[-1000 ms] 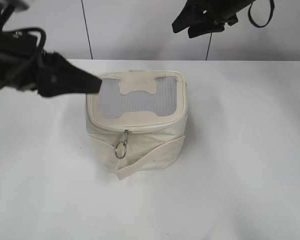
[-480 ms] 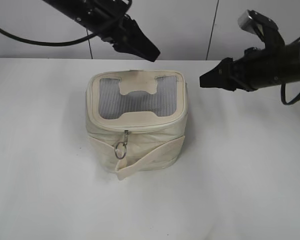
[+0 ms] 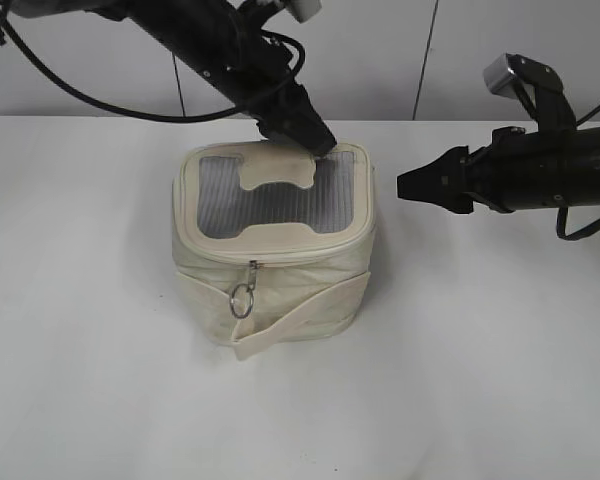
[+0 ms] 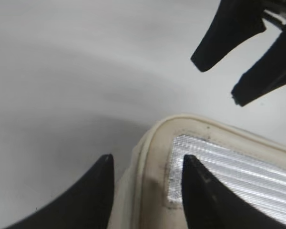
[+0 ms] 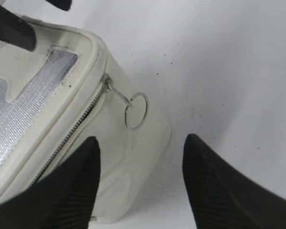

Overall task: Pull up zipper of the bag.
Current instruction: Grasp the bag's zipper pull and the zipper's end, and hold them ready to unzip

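The cream bag [image 3: 270,270] stands mid-table with its grey mesh lid window [image 3: 265,205] facing up. The zipper track [image 3: 280,257] runs round the lid rim, and a silver ring pull [image 3: 242,298] hangs on the front face. My left gripper [image 3: 320,143] is open over the lid's back right corner; in the left wrist view [image 4: 145,164] its fingers straddle the bag's rim [image 4: 155,157]. My right gripper [image 3: 400,185] is open and empty, just right of the bag. In the right wrist view [image 5: 140,148] a ring pull [image 5: 136,110] and the zipper track [image 5: 76,128] show ahead of its fingertips.
The white table [image 3: 500,350] runs all round the bag. A cream strap band [image 3: 300,318] crosses the bag's front low down. The right gripper's fingers [image 4: 229,38] show in the left wrist view, beyond the bag's corner.
My left arm swung from the bag's left side round the back and came down over the lid's back right corner. My right arm came down to lid height on the bag's right.
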{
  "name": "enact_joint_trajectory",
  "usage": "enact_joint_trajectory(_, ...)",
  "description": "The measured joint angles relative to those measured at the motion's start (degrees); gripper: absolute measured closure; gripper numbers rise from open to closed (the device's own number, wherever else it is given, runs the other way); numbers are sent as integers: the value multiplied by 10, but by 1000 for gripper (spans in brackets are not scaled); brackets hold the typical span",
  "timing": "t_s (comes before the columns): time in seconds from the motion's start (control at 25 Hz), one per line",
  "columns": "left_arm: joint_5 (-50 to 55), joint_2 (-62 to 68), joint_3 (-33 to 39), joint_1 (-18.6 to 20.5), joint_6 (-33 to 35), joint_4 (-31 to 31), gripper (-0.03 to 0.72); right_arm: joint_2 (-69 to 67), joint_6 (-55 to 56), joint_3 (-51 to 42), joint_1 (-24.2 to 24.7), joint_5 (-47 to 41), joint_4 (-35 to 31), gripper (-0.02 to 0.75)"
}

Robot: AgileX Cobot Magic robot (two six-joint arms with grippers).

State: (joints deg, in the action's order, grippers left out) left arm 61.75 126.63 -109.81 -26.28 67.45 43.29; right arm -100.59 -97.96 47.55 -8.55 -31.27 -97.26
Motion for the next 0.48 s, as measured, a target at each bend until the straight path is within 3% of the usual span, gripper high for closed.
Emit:
enact_joint_trajectory(0.28, 1, 24, -5, 0, -34, 4, 358, 0, -3, 0, 0, 0, -1, 297)
enact_joint_trajectory(0.48, 16, 26, -6, -2, -51, -11, 631, -7, -9, 0, 0, 0, -1, 297)
